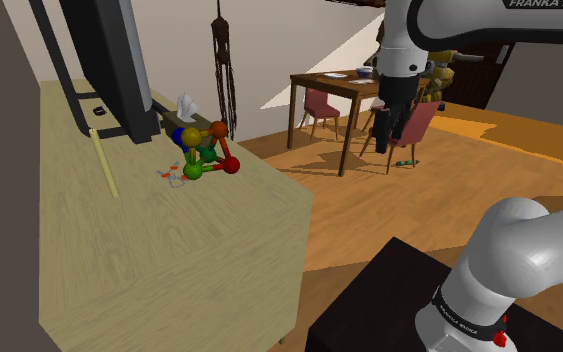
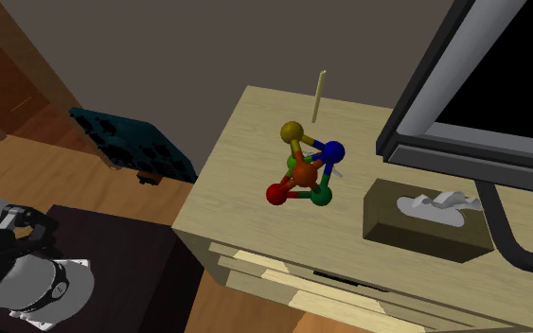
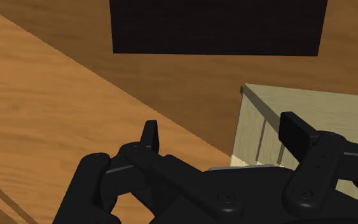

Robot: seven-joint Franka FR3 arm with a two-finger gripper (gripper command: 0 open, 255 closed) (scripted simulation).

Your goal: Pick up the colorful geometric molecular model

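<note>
**Open gripper well clear of the ball-and-rod model**

Closest to the wrist lens is the gripper (image 3: 222,132) itself, its two black fingers standing apart with nothing between them; below and beyond them lies wood floor, and a corner of the pale cabinet (image 3: 311,105) sits just past the right finger.

In the shoulder view, reading left to right, the gripper (image 1: 386,137) comes last. Farthest from it is a thin pale stick (image 1: 104,162) lying on the cabinet top (image 1: 169,260). Then comes the dark screen (image 1: 119,60) on its foot. Then comes the molecular model (image 1: 207,150), well apart from the gripper, lower than it and off to that view's left; the gripper hangs over the floor, not the cabinet. A tissue box (image 2: 425,222) stands close beside the model on the screen's side.

The model (image 2: 304,170) is a small cage of yellow, blue, orange, red and green balls joined by thin rods, resting on the top with a ball uppermost. It looks light and stiff but open-framed. The balls are round and probably slick, so jaws closing on one alone could squeeze it out; the rods look the weakest part. The safer hold, in my judgement, is across an upper ball where rods meet, or astride a single rod between two balls, coming down from above on the side away from box and screen.
</note>
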